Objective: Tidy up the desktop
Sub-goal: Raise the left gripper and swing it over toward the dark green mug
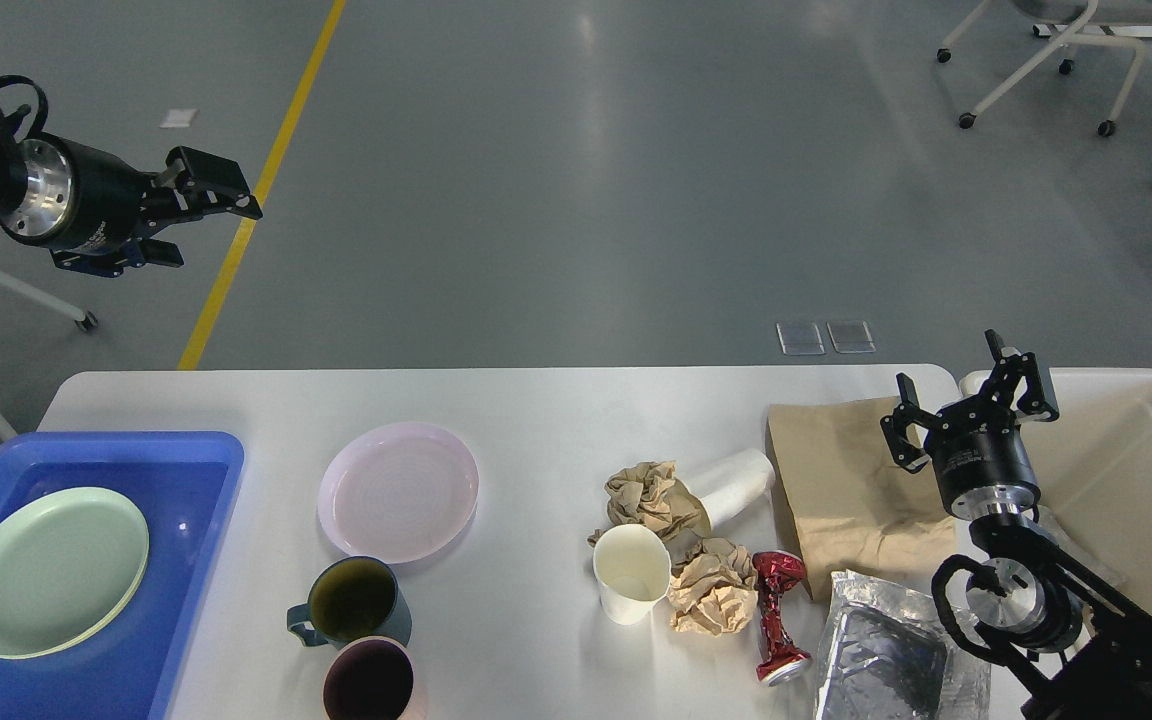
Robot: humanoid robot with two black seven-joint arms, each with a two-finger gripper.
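Note:
The white desktop (556, 400) carries a pink plate (398, 490), a dark green mug (351, 600) and a maroon cup (371, 682) on its left half. To the right lie an upright paper cup (631, 572), a tipped paper cup (738, 482), two crumpled brown papers (648, 495) (708, 595), a crushed red can (776, 620), a brown paper bag (836, 480) and a silver foil bag (886, 660). My left gripper (216, 235) is open and empty, raised high beyond the desktop's far left corner. My right gripper (966, 395) is open and empty over the bag's right edge.
A blue tray (201, 460) at the left front holds a pale green plate (51, 570). A cream-white bin (1136, 450) stands against the desktop's right end, beside my right arm. A wheeled chair (1046, 60) is far off on the grey floor.

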